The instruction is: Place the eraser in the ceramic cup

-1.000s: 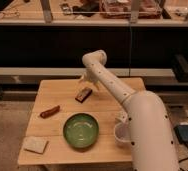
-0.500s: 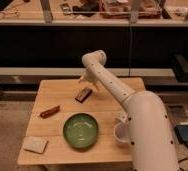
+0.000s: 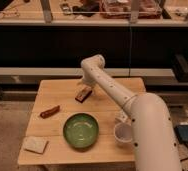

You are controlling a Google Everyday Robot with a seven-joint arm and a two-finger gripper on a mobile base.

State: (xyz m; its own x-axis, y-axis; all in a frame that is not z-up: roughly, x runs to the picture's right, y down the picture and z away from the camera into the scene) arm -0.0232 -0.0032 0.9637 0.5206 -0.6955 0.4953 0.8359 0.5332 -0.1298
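- Where the white robot arm bends down from its elbow over the far part of the pale wooden table, the gripper hangs right above the eraser, a small flat reddish-brown block with a lighter top face.
- The gripper seems to sit at or just over the eraser's far end. Contact cannot be judged, but the gripper is released.
- The eraser lies flat on the table, towards the far middle, well apart from the ceramic cup, a small round white cup with a pale inside.
- The ceramic cup stands upright at the table's near right edge, just beside the arm's thick lower section.
- A round green bowl sits left of the cup, near the front.
- A curved reddish sausage-like piece lies to the left, beyond the bowl.
- A pale square sponge rests at the near left corner.
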